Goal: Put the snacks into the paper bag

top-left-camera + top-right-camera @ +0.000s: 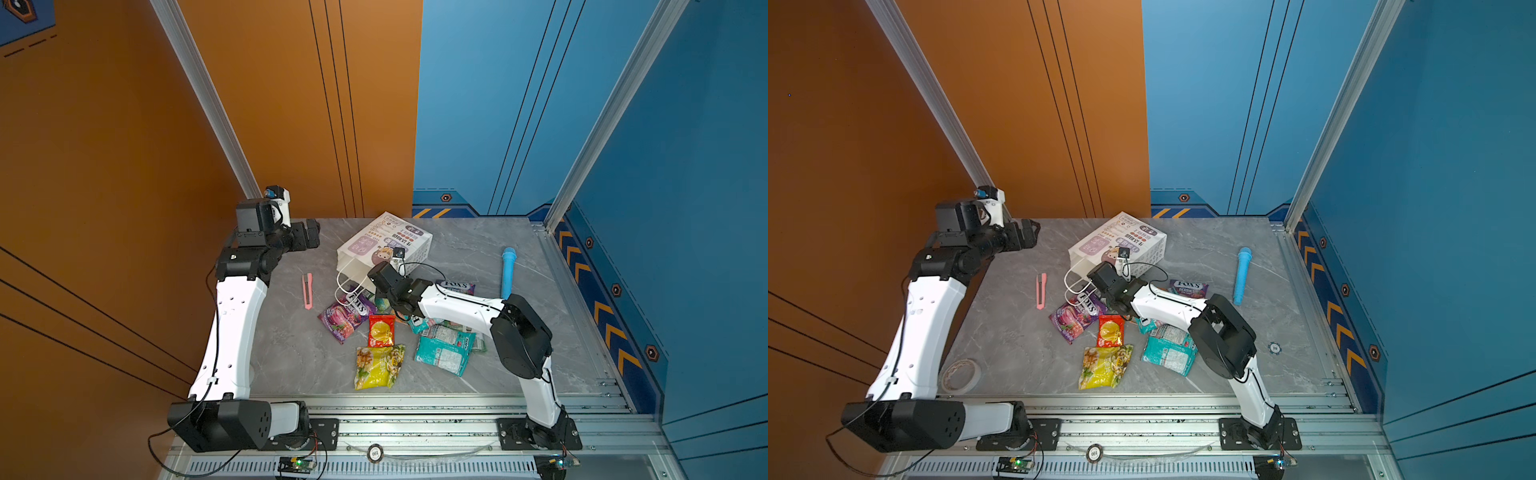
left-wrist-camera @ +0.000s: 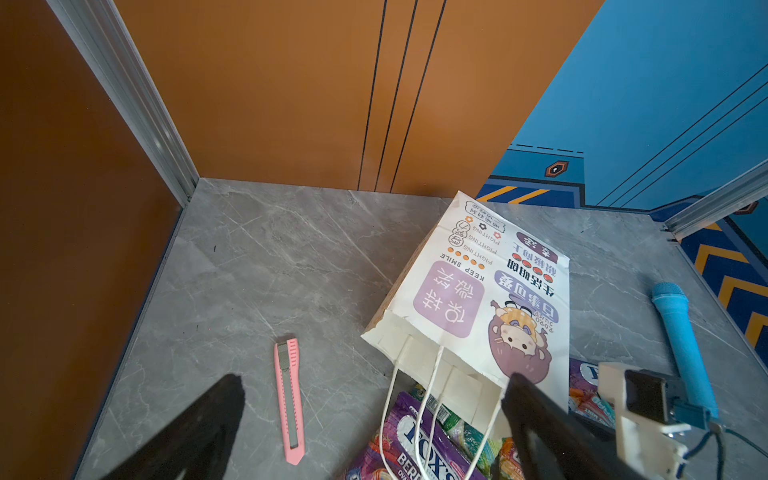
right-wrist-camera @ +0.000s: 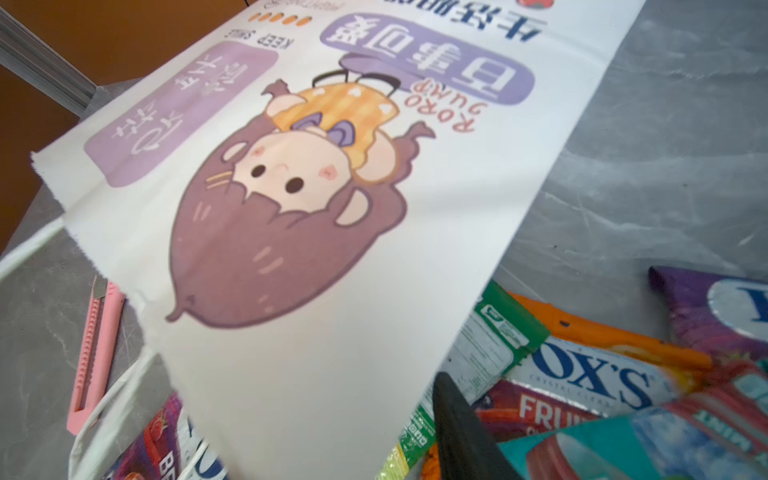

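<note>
Nearest the front edge, the snacks point(image 1: 379, 365) lie loose, the pile reaching the mouth of the bag point(image 1: 386, 241). Beyond them the bag lies on its side, mouth toward the pile, long axis running away toward the back wall. The nearer right gripper point(image 1: 394, 266) sits at its upper lip, but whether it grips the paper cannot be told. Farther back on the left, the left gripper point(image 1: 307, 237) hangs with jaws spread wide, holding nothing, well apart.

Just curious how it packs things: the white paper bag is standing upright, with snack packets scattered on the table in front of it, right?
Not upright: the paper bag lies on its side, cartoon face up, as the left wrist view shows. The snack packets are indeed scattered in front of it.
</note>
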